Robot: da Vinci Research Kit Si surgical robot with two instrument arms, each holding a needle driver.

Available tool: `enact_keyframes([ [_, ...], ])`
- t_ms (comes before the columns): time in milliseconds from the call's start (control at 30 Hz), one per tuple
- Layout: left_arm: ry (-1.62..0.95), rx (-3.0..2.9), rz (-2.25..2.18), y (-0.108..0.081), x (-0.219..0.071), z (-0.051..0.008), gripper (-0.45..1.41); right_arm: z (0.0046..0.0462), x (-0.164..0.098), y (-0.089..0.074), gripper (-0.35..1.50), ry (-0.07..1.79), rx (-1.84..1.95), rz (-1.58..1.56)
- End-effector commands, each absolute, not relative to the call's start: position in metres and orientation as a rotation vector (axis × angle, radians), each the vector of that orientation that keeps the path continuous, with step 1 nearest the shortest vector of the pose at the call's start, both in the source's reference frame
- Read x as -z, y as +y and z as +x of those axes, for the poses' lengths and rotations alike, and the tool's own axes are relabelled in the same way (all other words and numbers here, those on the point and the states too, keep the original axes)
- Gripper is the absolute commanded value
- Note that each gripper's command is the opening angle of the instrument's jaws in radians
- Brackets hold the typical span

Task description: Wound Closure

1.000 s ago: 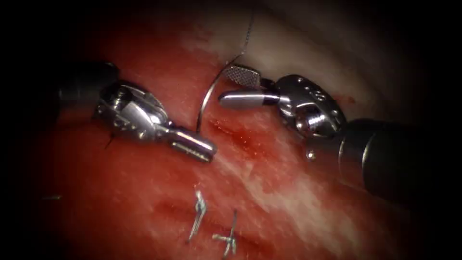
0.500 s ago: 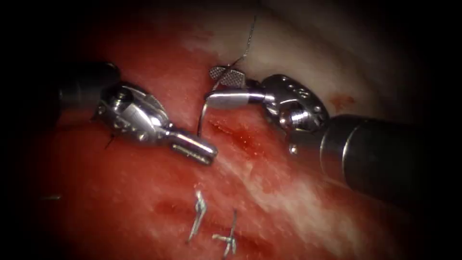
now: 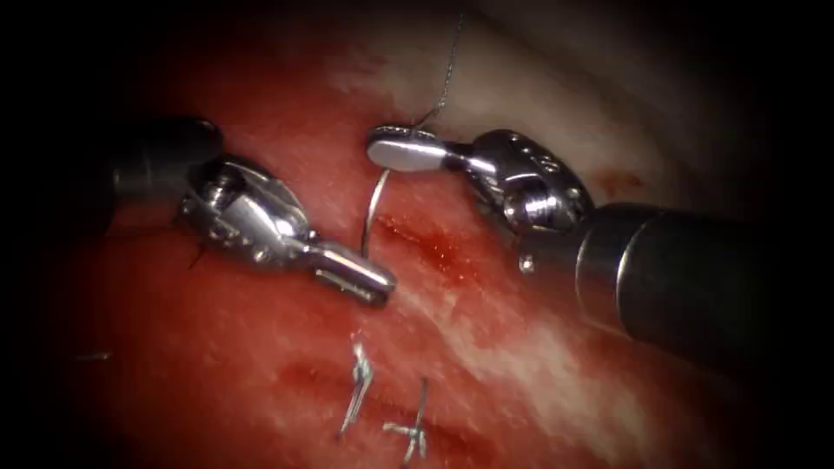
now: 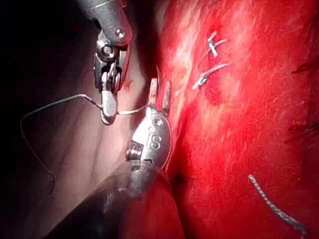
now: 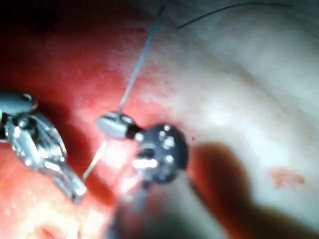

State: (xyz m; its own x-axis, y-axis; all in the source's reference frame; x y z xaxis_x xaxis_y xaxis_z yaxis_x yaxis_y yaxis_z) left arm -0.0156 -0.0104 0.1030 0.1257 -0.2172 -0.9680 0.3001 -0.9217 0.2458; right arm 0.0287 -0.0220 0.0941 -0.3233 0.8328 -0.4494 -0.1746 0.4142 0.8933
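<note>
Right gripper: we see the right gripper closed on the needle near its upper, thread-bearing end; a second ago its two halves stood apart around that end, and now they are clamped together on it

Right gripper, other views: we find it again in the left wrist view and the right wrist view, holding the same end of the needle

Left gripper: the left gripper lies low on the tissue; its halves sit only slightly apart; in the left wrist view the two tips stand a little apart

Needle: it curves down from the right gripper towards the tissue, and its lower end goes down to the left gripper; we cannot tell how deep, if at all, the tip sits in the tissue

Thread: the thread runs upward from the clamped end of the needle over the pale part of the tissue; in the left wrist view it loops away from the right gripper

Cut: an open red slit, just right of the needle, between the two grippers

Cut ends of thread: earlier stitches with short ends stand on the tissue well below the grippers
</note>
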Motion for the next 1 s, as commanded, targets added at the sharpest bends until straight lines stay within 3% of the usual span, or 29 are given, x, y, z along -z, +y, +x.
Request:
enact_keyframes([
  [33,0.131,1.897,2.048,-0.0099,-0.1032,-0.0161,0.93,0.0294,-0.0947,-0.022,-0.35,1.565,-1.137,0.6],
  [100,0.246,1.988,2.067,-0.0097,-0.1029,-0.0161,1.21,0.0293,-0.0947,-0.0221,-0.35,1.557,-1.129,0.599],
  [233,0.348,2.187,2.072,-0.0089,-0.1017,-0.0155,1.38,0.0286,-0.0946,-0.0221,-0.35,1.515,-1.082,0.543],
  [500,0.467,2.291,2.114,-0.0065,-0.1004,-0.014,1.33,0.0253,-0.0939,-0.0218,-0.35,1.382,-1.037,0.381],
  [600,0.493,2.548,2.108,-0.0061,-0.1007,-0.0143,1.14,0.0241,-0.0934,-0.0214,-0.35,1.358,-1.038,0.339],
  [800,0.454,2.778,2.05,-0.006,-0.1015,-0.0159,1.16,0.0228,-0.0929,-0.0213,-0.35,1.366,-0.984,0.208],
  [1000,0.679,2.967,2.177,-0.0049,-0.1031,-0.0173,1.14,0.023,-0.0923,-0.0214,-0.35,1.402,-0.834,-0.007],
])
